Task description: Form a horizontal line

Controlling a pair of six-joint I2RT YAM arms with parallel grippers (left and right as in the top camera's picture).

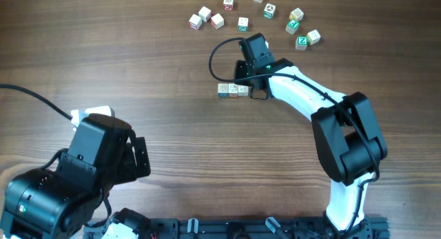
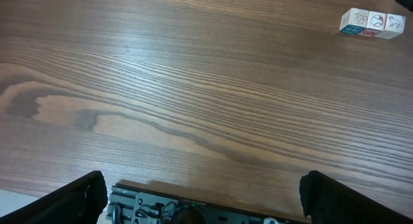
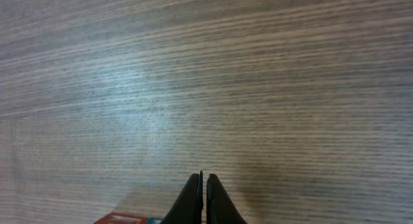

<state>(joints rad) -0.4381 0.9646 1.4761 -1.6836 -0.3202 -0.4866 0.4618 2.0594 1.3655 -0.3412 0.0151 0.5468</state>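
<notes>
The horizontal line point(image 1: 233, 89) is three small white cubes touching in a row at the table's middle; in the left wrist view the line point(image 2: 374, 22) shows at the top right, with a blue print, a red print and a line drawing. My right gripper point(image 1: 241, 79) hovers just behind the row's right end, shut with nothing in it. In the right wrist view the shut fingertips point(image 3: 204, 177) point at bare wood, and a red and blue cube edge point(image 3: 122, 219) peeks in at the bottom left. My left gripper point(image 1: 134, 158) rests open at the near left, far from the row.
Several loose letter cubes lie scattered along the far edge, some white and red point(image 1: 207, 18), some green-printed point(image 1: 295, 20). A black cable point(image 1: 219, 53) loops beside the right wrist. The arms' base rail point(image 2: 193, 208) runs along the near edge.
</notes>
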